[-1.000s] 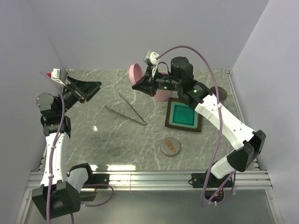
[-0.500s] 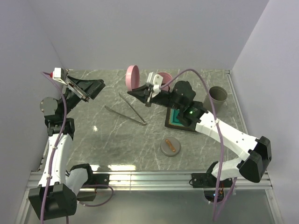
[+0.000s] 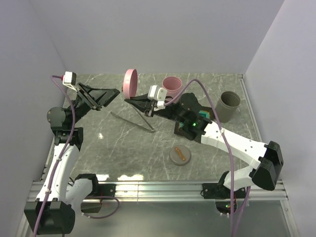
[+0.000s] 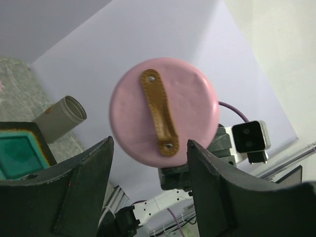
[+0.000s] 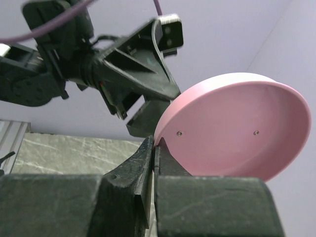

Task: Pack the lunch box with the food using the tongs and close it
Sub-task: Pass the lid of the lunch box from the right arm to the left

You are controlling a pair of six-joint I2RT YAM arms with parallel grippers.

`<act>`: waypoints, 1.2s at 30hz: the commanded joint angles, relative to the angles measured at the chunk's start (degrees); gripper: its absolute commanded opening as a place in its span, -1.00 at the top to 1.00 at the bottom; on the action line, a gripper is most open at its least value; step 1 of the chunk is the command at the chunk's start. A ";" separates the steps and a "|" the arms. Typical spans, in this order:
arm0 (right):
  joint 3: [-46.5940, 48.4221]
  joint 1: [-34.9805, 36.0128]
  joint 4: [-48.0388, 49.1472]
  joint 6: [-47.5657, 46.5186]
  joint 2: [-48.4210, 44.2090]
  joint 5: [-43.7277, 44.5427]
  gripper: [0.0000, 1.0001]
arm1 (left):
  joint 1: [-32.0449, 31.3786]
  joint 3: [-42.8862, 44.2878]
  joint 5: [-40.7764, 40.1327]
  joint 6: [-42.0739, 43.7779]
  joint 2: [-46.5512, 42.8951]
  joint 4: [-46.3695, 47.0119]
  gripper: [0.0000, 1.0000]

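My right gripper is shut on the lower rim of the pink lunch box lid and holds it on edge above the table's back left. In the right wrist view its fingers pinch the lid at the rim. My left gripper points at the lid from the left, open and apart from it. Beyond its fingertips the left wrist view shows the lid's top with a brown strap. The pink lunch box stands open at the back. The tongs lie on the table. The food is out of view.
A black tray with teal inside lies partly under my right arm. A grey cup stands at the back right. A grey lid with a brown strap lies near the front. Walls close in the left, back and right sides.
My right arm has carried the pink lid leftward from just left of the pink box toward my left gripper. My left gripper has swung right toward the lid, and its jaws have narrowed.
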 commanded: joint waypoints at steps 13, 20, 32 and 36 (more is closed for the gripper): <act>0.34 2.30 5.66 -2.36 1.15 1.81 1.00 | -1.28 3.32 -0.42 -0.82 2.39 5.40 -0.30; 0.34 2.56 5.84 -2.98 1.86 1.99 1.00 | -3.12 3.67 -0.33 -3.28 2.57 8.65 -0.23; 1.22 3.44 6.89 -4.21 3.61 1.38 1.00 | -4.26 2.27 -0.15 -4.42 1.95 8.65 0.06; 0.69 3.70 6.98 -5.09 3.53 0.41 1.00 | -4.44 1.74 -0.15 -5.13 2.13 8.30 0.27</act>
